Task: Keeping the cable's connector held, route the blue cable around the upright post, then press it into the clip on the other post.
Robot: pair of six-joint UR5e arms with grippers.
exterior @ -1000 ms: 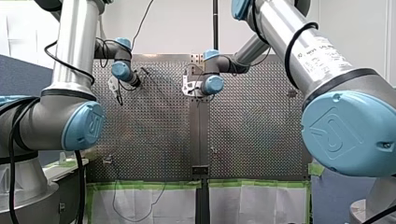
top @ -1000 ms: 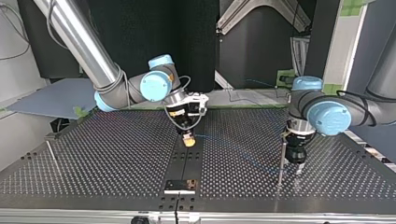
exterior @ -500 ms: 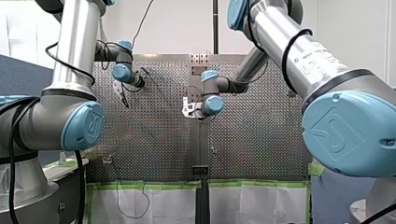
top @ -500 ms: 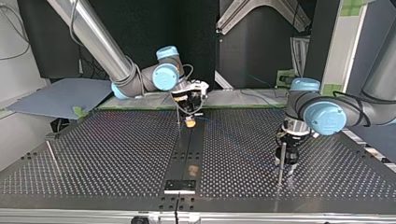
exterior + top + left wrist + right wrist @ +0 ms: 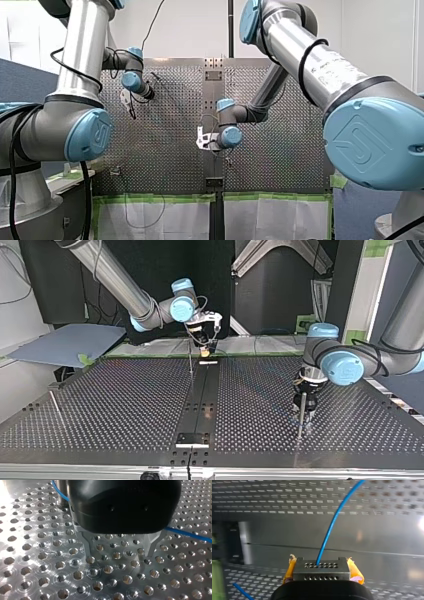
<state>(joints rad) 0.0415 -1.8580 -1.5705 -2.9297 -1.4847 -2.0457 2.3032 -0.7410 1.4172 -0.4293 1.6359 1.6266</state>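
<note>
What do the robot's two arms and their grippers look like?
Both my left arm and my right arm are silver tubes with light blue joint caps and black cables along them. The right tube carries printed lettering. My left gripper is black with metal fingers. My right gripper is black with yellow pads.

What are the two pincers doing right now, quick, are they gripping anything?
Left pincer: open, holding nothing.
Right pincer: closed on the connector of the blue cable.
</note>
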